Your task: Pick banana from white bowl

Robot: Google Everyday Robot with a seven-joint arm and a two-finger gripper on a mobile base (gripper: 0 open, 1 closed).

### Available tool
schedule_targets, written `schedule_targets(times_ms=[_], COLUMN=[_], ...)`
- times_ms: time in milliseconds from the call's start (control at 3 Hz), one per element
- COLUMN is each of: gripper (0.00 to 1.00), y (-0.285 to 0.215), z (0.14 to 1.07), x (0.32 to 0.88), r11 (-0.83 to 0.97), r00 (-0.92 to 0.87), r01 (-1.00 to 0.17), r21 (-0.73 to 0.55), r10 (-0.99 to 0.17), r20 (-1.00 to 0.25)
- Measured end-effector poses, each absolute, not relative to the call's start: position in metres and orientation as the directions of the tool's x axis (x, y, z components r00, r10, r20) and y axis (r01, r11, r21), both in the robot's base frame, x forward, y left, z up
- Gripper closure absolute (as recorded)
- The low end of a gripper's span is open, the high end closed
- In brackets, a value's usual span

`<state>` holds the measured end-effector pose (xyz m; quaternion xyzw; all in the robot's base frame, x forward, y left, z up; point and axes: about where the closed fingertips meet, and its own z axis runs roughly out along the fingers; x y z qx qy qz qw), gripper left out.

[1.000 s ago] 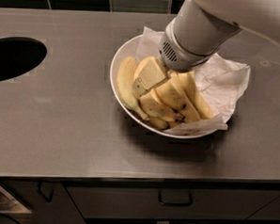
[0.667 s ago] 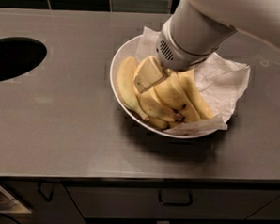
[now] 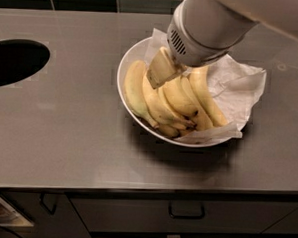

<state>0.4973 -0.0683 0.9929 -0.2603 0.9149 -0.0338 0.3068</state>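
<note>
Reaching down from the upper right, the arm's thick white wrist (image 3: pixel 204 29) sets the gripper (image 3: pixel 159 74) low over the back of the white bowl (image 3: pixel 122 72). Its tan end is at the upper ends of the fruit. The wrist hides most of it, so I cannot tell whether it is apart or clamped on anything.

The banana (image 3: pixel 133 90), plump and strongly curved, lies at the left edge of the row, along the bowl's left wall and just left of the gripper. It is in the bowl, not lifted. To its right the longer bananas (image 3: pixel 177 100) lie side by side, touching, with their dark tips gathered at the front rim. The sloping wall probably crowds them together like this.

The approach at the back looks deliberate: the ends there sit higher and are more exposed than the packed tips in front.

A crumpled white paper sheet (image 3: pixel 235 88) lines the right side of the bowl and spills over its rim onto the steel counter (image 3: pixel 63 136). The bowl stands well apart from the dark oval opening (image 3: pixel 12 61) at the left. A drawer handle (image 3: pixel 186 211) shows below the counter's front edge.
</note>
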Motion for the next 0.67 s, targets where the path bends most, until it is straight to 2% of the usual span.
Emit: schedule_targets(times_ms=[667], gripper=[0.36], y=[-0.0714], z=[0.9891], x=[0.4992], r11=[0.868], r00=[-0.687], r01=[-0.446], r21=[-0.217], r10=[-0.488], r20=[-0.539])
